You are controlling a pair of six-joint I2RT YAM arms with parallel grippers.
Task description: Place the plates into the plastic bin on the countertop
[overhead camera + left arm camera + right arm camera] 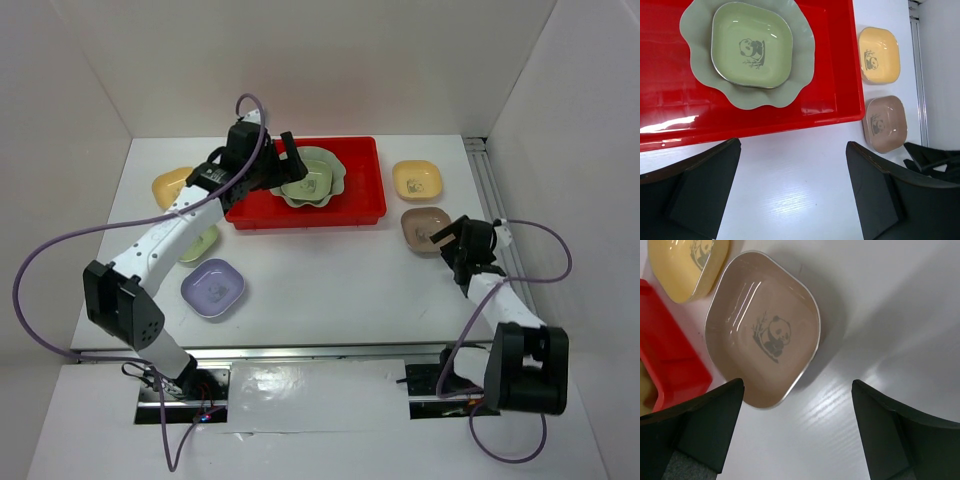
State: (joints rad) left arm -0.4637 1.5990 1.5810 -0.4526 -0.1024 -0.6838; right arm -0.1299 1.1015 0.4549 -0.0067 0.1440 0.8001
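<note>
Hovering by the red bin (365, 203), my left gripper (793, 150) stands spread wide and holds nothing. Inside the bin the large scalloped dish (802, 60) lies flat with a small light-green dish (751, 45) nested on it. My right gripper (799, 390) is spread too, empty, just beside the brown dish (765, 332) on the countertop (330, 280). A yellow dish (416, 179) sits beyond the brown one. A second yellow dish (170, 186), a green dish (203, 245) and a lavender dish (213, 288) lie left of the bin.
</note>
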